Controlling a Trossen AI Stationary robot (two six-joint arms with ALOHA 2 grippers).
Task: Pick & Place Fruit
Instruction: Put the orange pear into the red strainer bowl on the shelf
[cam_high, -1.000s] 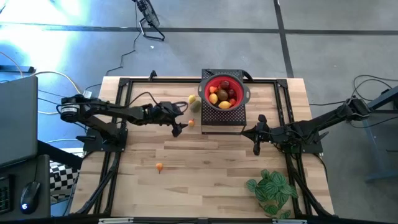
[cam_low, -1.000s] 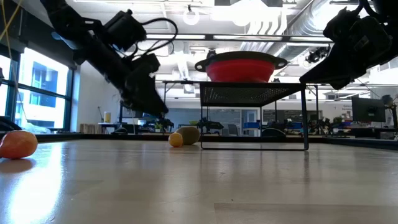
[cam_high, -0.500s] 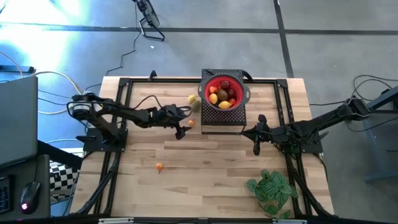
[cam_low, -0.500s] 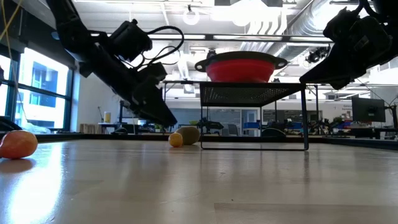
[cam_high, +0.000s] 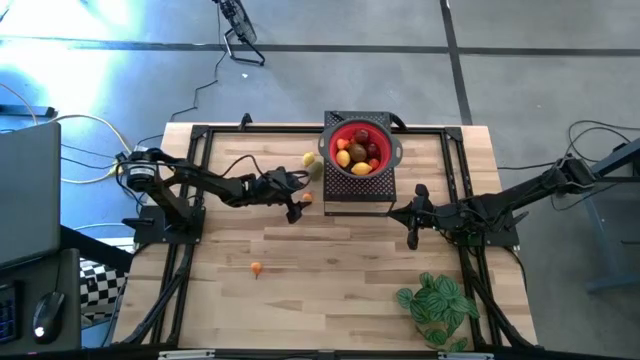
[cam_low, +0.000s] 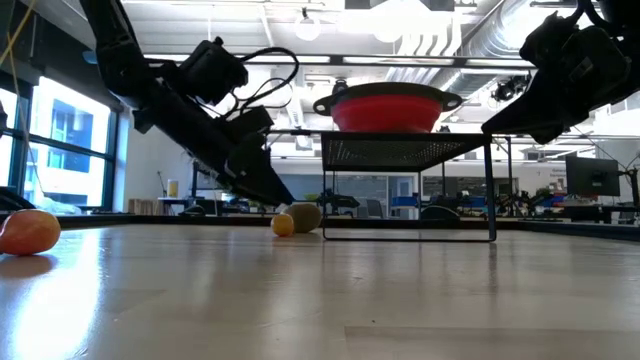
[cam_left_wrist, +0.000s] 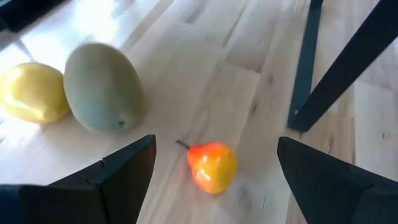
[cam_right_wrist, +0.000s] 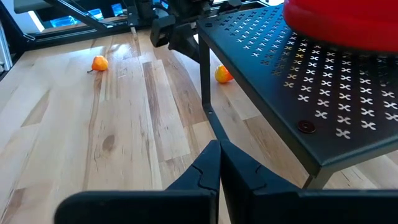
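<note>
On the table (cam_high: 330, 260): four loose fruits — yellow (cam_left_wrist: 31, 92), green (cam_left_wrist: 102, 87), orange pear (cam_left_wrist: 211, 167), another orange (cam_high: 256, 267). More heaped in one red bowl (cam_high: 380, 137) atop one rack (cam_right_wrist: 323, 106). Left gripper (cam_left_wrist: 211, 163) wide open astride the pear, holding nothing. Right gripper (cam_right_wrist: 219, 163) shut, empty.

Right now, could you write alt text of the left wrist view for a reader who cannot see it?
The open jaws of the left gripper frame a small orange-and-yellow pear-shaped toy fruit lying on the pale wooden table. Beyond it lie a greenish-brown oval fruit and a yellow lemon-like fruit, side by side.
</note>
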